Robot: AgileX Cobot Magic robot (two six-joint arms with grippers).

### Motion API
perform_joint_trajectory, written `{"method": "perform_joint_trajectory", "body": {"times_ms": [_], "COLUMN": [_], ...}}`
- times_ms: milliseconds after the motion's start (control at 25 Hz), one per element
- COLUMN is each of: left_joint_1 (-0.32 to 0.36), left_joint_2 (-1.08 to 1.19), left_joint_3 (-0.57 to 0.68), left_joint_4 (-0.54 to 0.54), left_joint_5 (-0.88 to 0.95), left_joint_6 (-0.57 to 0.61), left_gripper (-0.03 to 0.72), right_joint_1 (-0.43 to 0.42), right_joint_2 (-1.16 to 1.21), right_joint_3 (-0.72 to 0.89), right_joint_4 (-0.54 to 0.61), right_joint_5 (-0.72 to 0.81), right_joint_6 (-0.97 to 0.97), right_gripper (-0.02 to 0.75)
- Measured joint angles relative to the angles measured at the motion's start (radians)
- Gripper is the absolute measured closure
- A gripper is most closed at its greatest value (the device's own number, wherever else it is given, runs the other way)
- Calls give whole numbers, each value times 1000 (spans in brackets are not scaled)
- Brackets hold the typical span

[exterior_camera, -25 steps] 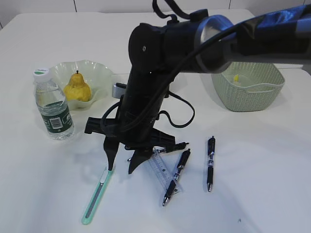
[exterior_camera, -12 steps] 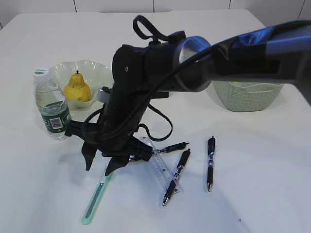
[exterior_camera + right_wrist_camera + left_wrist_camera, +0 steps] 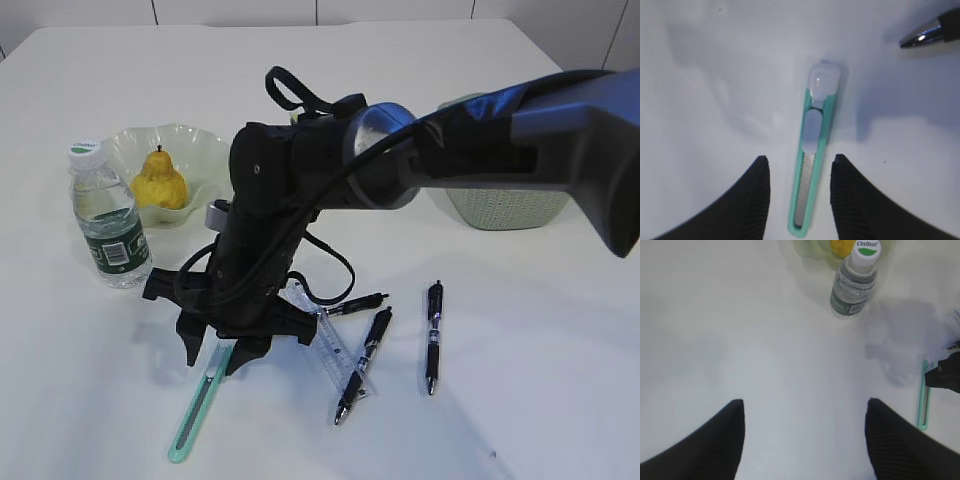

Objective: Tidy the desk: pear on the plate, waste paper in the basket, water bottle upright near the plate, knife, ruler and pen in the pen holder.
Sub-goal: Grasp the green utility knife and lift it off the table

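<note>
— While the outside camera looks down at the desk, what is the right gripper doing?
— It hangs over the top end of the green knife near the front edge, fingers spread to either side. The pear sits on the plate toward the back left corner, the bottle upright beside it. Ruler and pens lie loose; no pen holder shows.
— And the left wrist camera?
— The left gripper is spread wide over bare desk, holding nothing.
— The right wrist camera?
— Both fingers straddle the knife, apart from it, not yet clamped.
— What might fail?
— The knife lies flat and thin; I'd judge the fingers could close above it, or skid it sideways if one touches first.
</note>
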Motion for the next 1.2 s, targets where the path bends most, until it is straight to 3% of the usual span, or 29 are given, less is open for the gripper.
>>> {"method": "perform_joint_trajectory", "body": {"times_ms": [520,920,1200], "left_joint_1": [0,0,0], "left_joint_2": [0,-2,-3], "left_joint_3": [0,0,0], "left_joint_4": [0,0,2], "left_joint_5": [0,0,0], "left_joint_6": [0,0,0], "left_gripper": [161,159,160], "right_joint_1": [7,41,41], "right_joint_2": [8,134,144], "right_joint_3": [-17,-306,-331], "right_joint_4": [-57,-184,-219], "right_joint_5": [7,225,324], "right_joint_6": [20,44,56], "right_gripper": [404,404,404]}}
